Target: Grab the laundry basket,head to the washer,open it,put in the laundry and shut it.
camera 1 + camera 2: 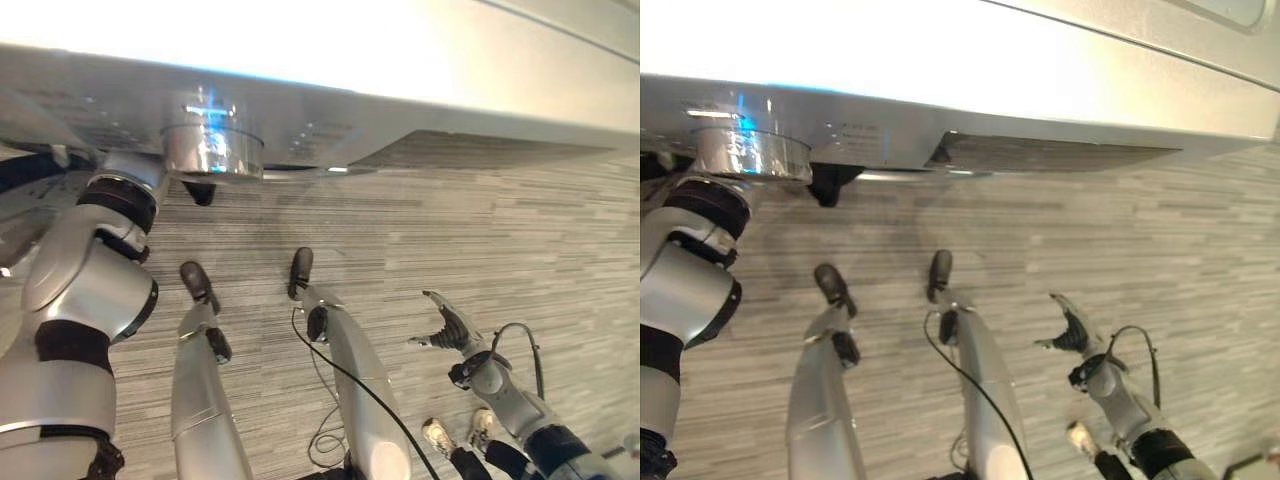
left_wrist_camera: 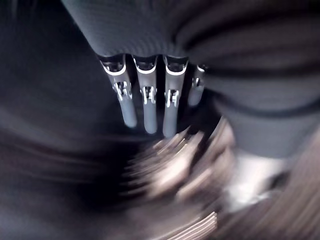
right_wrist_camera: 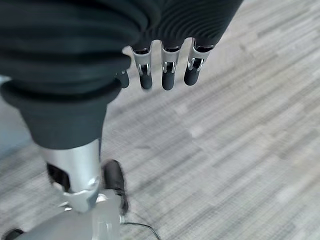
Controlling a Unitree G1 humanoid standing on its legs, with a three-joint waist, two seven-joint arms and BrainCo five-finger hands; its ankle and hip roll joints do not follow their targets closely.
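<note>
The washer (image 1: 420, 90) stands right before me, its pale top and silver control panel with a round knob (image 1: 212, 145) across the top of the eye views. My left arm reaches up past the knob into the drum opening (image 1: 30, 185) under the panel. In the left wrist view my left hand (image 2: 150, 110) has straight fingers inside the dark drum, with blurred pale laundry (image 2: 175, 167) just past the fingertips; I cannot tell if they touch. My right hand (image 1: 450, 328) hangs open and empty over the floor at the lower right, fingers relaxed (image 3: 165, 75).
Grey striped carpet (image 1: 520, 250) covers the floor in front of the washer. What look like a person's light shoes (image 1: 437, 437) stand on it just behind my right hand.
</note>
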